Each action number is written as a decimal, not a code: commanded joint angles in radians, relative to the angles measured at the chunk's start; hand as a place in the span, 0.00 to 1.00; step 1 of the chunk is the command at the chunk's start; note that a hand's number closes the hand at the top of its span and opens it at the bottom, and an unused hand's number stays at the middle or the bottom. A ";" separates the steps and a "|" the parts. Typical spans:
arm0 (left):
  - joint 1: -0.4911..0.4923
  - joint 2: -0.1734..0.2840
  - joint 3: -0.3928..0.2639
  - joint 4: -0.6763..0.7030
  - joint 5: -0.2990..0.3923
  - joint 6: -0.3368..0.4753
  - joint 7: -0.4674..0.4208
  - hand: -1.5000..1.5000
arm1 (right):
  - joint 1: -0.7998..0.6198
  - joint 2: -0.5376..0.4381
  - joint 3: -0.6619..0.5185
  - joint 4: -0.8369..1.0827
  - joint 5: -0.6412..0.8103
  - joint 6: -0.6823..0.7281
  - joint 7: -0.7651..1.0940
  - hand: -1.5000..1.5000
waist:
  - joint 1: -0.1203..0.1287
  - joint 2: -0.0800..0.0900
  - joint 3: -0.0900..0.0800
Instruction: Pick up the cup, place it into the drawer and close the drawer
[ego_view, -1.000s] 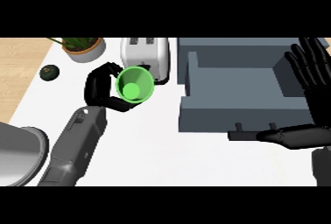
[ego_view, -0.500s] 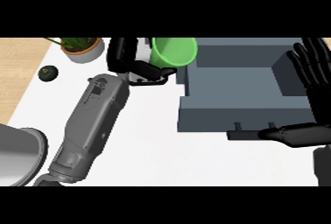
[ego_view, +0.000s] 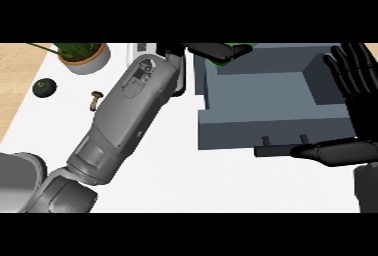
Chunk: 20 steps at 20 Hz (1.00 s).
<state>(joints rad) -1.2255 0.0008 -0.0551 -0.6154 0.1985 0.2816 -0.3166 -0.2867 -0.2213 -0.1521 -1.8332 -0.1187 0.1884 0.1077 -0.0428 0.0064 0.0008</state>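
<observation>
The green cup (ego_view: 221, 61) shows only as a sliver at the top edge, over the back-left rim of the open grey drawer (ego_view: 273, 117). My left hand (ego_view: 214, 50) is curled round it and hides most of it; the grey left forearm stretches up from the lower left. My right hand (ego_view: 354, 100) rests open at the right edge, fingers up beside the drawer's right wall, thumb reaching across below the drawer's front.
A potted plant (ego_view: 83, 55) stands at the back left. A dark avocado (ego_view: 45, 88) and a small mushroom (ego_view: 95, 100) lie on the white counter at the left. A toaster (ego_view: 144, 50) is mostly hidden behind my left arm.
My left hand has carried the cup up and to the right, from beside the toaster to over the drawer's back-left corner. The right hand has stayed still.
</observation>
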 joint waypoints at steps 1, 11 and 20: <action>-0.114 -0.001 -0.057 0.135 0.048 0.077 0.069 1.00 | 0.018 0.017 0.018 -0.029 0.005 -0.003 -0.005 0.00 | -0.025 0.005 0.000; -0.128 -0.001 -0.238 0.321 0.089 0.000 0.130 1.00 | -0.065 0.009 0.024 0.002 -0.033 0.024 0.002 0.00 | -0.108 0.024 0.002; -0.071 -0.001 -0.283 0.298 0.182 -0.014 0.075 0.00 | -0.118 0.006 0.051 0.057 -0.041 0.062 -0.019 0.00 | -0.157 0.044 0.000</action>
<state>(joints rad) -1.3090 0.0001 -0.3395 -0.3051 0.3272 0.2649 -0.2244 -0.3834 -0.2147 -0.1142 -1.7795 -0.1509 0.2384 0.0781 -0.1788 0.0460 0.0022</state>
